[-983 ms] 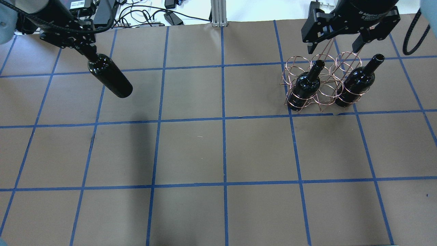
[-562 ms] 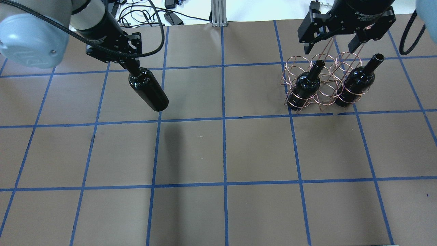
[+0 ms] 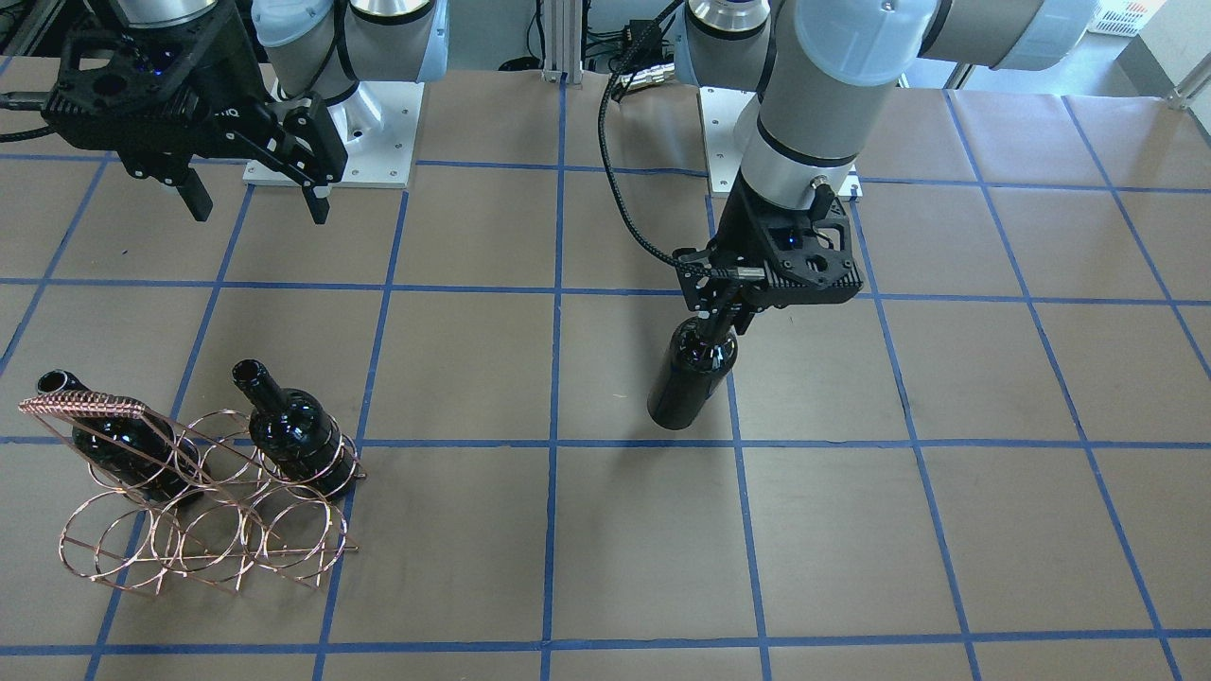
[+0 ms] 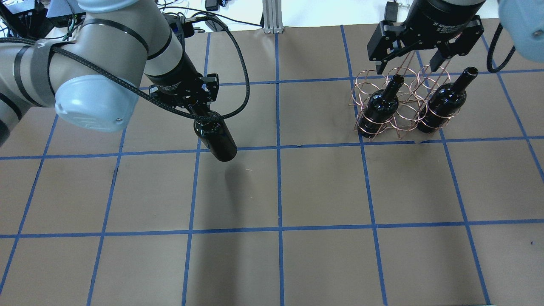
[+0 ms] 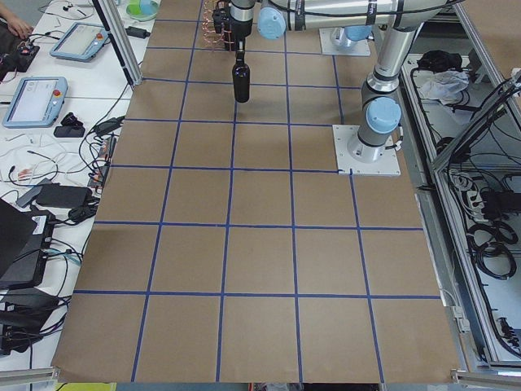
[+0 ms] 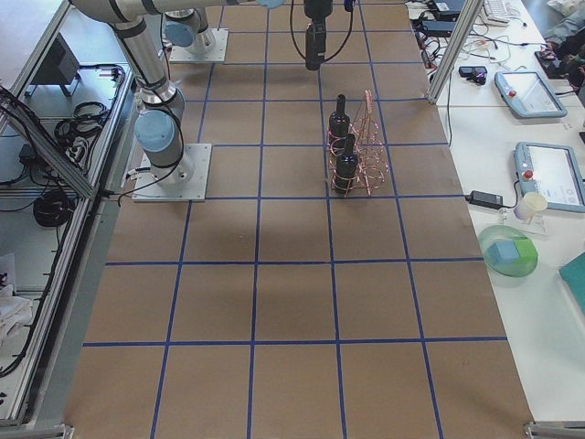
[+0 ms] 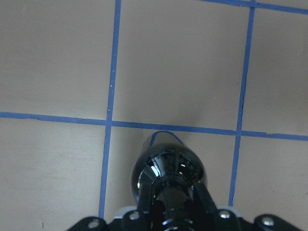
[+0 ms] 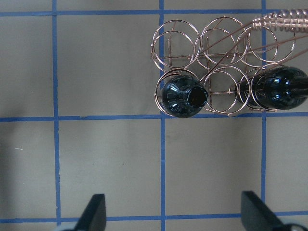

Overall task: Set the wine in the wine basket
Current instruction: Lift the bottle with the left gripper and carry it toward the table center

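My left gripper (image 4: 196,109) is shut on the neck of a glossy black wine bottle (image 4: 216,139) and holds it upright above the table, left of centre. The bottle also shows in the front view (image 3: 689,380) and the left wrist view (image 7: 168,166). The copper wire wine basket (image 4: 403,108) stands at the far right and holds two more black bottles (image 4: 382,108) (image 4: 444,104) in its front rings. My right gripper (image 4: 406,68) is open and empty, high over the basket's back edge. The right wrist view looks down on the basket (image 8: 281,21).
The table (image 4: 323,187) is covered in brown paper with a blue tape grid. Cables and an aluminium post (image 4: 271,17) lie along its far edge. The arms' base plates (image 3: 331,132) sit on the robot's side.
My left arm has carried the bottle to the right and nearer the table's middle. The right gripper has shifted slightly and stays open above the basket.
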Robot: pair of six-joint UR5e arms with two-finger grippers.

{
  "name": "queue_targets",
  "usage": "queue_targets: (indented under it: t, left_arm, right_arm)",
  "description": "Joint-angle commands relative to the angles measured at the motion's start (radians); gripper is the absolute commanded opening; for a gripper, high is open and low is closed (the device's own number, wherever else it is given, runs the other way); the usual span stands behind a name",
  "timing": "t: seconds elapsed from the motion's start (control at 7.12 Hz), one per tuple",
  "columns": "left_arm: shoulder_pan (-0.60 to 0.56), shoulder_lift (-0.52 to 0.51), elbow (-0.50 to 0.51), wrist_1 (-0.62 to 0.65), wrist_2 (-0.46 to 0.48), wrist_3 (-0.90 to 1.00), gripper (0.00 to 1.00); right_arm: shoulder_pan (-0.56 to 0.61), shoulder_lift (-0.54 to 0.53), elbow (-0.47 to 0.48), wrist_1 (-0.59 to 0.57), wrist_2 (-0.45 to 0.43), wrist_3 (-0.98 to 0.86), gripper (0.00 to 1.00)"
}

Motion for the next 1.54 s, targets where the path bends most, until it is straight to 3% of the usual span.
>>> queue_targets:
  t: [0.0, 0.14, 0.42, 1.12, 1.26, 1.4]
  left_arm:
    - [-0.022, -0.003, -0.051, 0.001, 0.004, -0.011, 0.00]
    - [-0.025, -0.001, -0.060, 0.001, 0.002, -0.011, 0.00]
    - [-0.049, -0.004, -0.058, -0.006, 0.007, -0.011, 0.00]
    - [-0.071, -0.009, -0.069, -0.010, 0.000, -0.012, 0.00]
    - [-0.071, -0.012, -0.071, -0.016, 0.002, -0.011, 0.00]
    - [-0.071, -0.006, -0.071, -0.038, 0.003, 0.000, 0.00]
  right_arm:
    - [0.000, -0.007, 0.001, 0.045, -0.053, 0.003, 1.00]
    - [0.000, -0.007, 0.001, 0.073, -0.120, 0.009, 1.00]
    - [0.000, -0.006, -0.002, 0.062, -0.078, 0.072, 1.00]
    - [0.002, 0.012, 0.002, 0.021, -0.069, 0.092, 1.00]
    - [0.003, 0.026, 0.005, 0.016, -0.084, 0.071, 0.93]
    - [0.014, 0.029, 0.005, 0.019, -0.084, 0.072, 0.94]
